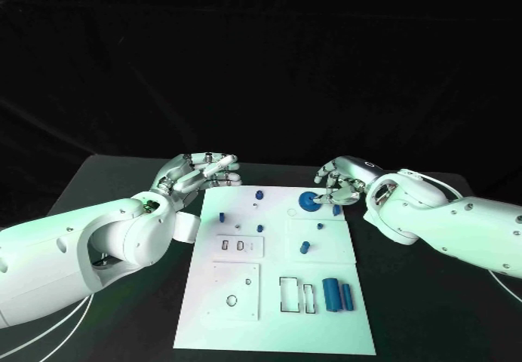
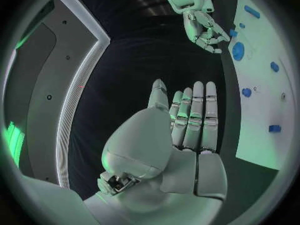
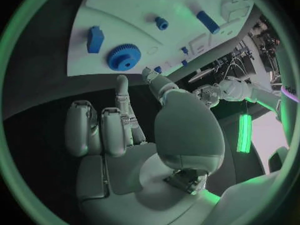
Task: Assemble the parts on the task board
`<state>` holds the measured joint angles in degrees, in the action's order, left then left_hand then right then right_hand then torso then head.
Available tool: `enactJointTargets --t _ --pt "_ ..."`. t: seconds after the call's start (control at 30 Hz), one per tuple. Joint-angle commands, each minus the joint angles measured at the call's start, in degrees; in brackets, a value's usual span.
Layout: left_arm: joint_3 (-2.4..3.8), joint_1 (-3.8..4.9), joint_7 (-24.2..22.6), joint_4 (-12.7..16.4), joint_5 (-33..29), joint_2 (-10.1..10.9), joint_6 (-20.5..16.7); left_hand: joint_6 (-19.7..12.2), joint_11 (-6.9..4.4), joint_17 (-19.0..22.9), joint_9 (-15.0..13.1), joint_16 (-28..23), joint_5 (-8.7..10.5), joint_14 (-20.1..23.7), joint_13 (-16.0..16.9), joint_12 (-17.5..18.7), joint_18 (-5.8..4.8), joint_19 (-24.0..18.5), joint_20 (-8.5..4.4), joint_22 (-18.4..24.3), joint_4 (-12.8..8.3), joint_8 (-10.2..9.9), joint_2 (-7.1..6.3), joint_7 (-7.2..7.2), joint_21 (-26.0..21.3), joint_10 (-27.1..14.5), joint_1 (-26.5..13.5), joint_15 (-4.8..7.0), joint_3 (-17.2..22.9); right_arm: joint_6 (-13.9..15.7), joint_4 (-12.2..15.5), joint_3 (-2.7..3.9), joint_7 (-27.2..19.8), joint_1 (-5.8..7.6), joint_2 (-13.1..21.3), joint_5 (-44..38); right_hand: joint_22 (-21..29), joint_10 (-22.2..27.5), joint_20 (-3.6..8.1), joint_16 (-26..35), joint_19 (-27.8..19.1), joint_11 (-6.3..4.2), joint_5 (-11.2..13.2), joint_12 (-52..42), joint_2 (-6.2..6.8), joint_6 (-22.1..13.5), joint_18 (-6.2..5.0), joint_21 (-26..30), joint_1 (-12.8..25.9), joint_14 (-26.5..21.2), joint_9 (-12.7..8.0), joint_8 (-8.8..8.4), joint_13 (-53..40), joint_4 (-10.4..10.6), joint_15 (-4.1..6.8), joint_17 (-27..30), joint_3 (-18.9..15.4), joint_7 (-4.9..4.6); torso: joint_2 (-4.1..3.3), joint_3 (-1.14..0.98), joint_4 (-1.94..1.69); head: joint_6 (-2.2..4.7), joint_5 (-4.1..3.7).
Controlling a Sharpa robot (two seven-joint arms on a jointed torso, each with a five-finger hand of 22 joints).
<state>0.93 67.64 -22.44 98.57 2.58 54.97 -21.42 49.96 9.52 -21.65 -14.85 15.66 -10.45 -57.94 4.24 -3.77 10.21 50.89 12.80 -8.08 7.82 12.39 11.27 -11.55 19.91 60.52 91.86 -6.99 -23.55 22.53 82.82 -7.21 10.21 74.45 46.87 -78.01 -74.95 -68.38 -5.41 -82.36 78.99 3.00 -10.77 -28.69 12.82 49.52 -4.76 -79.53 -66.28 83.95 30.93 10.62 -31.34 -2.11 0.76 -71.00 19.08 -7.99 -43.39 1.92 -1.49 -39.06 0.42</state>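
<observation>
The white task board lies in the middle of the table. A blue gear sits near its far right edge, with a blue block beside it. My right hand hovers just behind the gear, fingers apart and holding nothing; its fingertips stop short of the gear. My left hand stands off the board's far left corner, fingers straight and apart, empty. Two blue bars lie at the board's near right. Small blue pegs dot its middle.
The board carries raised white plates with slots, a round hole and a rectangular recess. Black table surrounds it on both sides. White cables run under my left arm.
</observation>
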Motion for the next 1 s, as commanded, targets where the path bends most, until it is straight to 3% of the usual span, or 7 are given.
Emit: enactJointTargets --t 0.03,0.2,0.33,0.53,1.0 --pt "0.05 0.11 -0.72 0.0 -0.11 -0.22 0.42 -0.16 -0.03 -0.09 -0.08 -0.32 -0.18 0.36 -0.04 0.03 0.05 -0.33 0.19 -0.03 -0.02 -0.27 0.38 0.05 0.36 -0.22 0.41 0.04 -0.46 -4.68 -1.03 0.02 1.68 -0.02 -0.18 4.37 -2.18 4.06 0.07 -2.18 0.91 0.03 -0.29 -9.63 -0.9 -0.72 1.21 -0.7 -2.05 3.21 0.92 -0.43 -8.71 2.12 0.18 -4.33 -3.57 0.2 0.02 -0.06 -0.01 0.16 -0.02" --pt "0.05 0.11 -0.71 -0.1 -0.11 -0.32 0.47 -0.16 -0.03 -0.09 -0.08 -0.32 -0.18 0.36 -0.04 0.03 0.05 -0.33 0.19 -0.03 -0.02 -0.27 0.38 0.05 0.36 -0.22 0.41 0.04 -0.46 -5.42 -2.51 0.0 1.98 -0.23 -1.13 4.97 -3.72 -1.8 -0.31 -5.44 1.9 0.32 -0.6 -31.79 -0.87 -1.06 1.54 -1.41 -4.01 4.67 1.87 -0.75 -28.39 5.49 -0.01 -12.26 -5.83 -0.02 -0.05 -0.01 -0.2 0.12 0.1" --pt "0.05 0.11 -0.71 -0.22 -0.11 -0.33 0.43 -0.16 -0.03 -0.09 -0.08 -0.32 -0.18 0.36 -0.04 0.03 0.05 -0.33 0.19 -0.03 -0.02 -0.27 0.38 0.05 0.36 -0.22 0.41 0.04 -0.46 -5.63 -3.63 -0.04 1.92 -0.45 -2.38 5.6 -4.81 -6.0 -0.5 -6.9 2.61 0.55 -1.08 -41.9 -0.91 -1.03 1.75 -2.02 -5.03 5.51 2.42 -0.85 -37.59 7.42 -0.41 -16.5 -6.51 -0.15 -0.16 -0.12 -0.36 0.19 0.02" --pt "0.05 0.1 -0.48 -0.28 -0.11 -0.32 0.54 -0.12 -0.05 -0.19 -0.14 -0.33 -0.18 0.36 -0.03 0.01 0.06 -0.35 0.19 -0.03 -0.07 -0.26 0.45 0.07 0.38 -0.18 0.5 0.05 -0.53 -5.65 -4.94 -0.13 1.94 -0.81 -4.1 5.99 -6.79 -10.95 -0.62 -7.64 4.15 0.6 -2.33 -49.61 -0.89 -0.49 2.26 -3.51 -5.64 6.05 2.93 -0.68 -45.22 8.52 -0.51 -19.0 -6.14 -0.14 -0.23 -0.05 -0.35 0.17 -0.12" --pt "0.05 0.11 -0.11 -0.33 -0.11 -0.32 0.73 -0.13 -0.05 -0.21 -0.14 -0.34 -0.17 0.37 -0.03 0.01 0.06 -0.35 0.19 -0.03 -0.07 -0.26 0.45 0.07 0.38 -0.18 0.51 0.05 -0.55 -5.51 -6.02 -0.26 2.17 -1.14 -5.48 5.34 -8.08 -13.16 -0.57 -7.64 5.13 0.44 -3.61 -52.75 -1.1 0.75 2.59 -4.48 -6.48 6.05 3.42 -0.25 -48.47 8.67 -0.42 -19.0 -4.1 0.06 -0.15 -0.11 -0.21 -0.18 -0.04"
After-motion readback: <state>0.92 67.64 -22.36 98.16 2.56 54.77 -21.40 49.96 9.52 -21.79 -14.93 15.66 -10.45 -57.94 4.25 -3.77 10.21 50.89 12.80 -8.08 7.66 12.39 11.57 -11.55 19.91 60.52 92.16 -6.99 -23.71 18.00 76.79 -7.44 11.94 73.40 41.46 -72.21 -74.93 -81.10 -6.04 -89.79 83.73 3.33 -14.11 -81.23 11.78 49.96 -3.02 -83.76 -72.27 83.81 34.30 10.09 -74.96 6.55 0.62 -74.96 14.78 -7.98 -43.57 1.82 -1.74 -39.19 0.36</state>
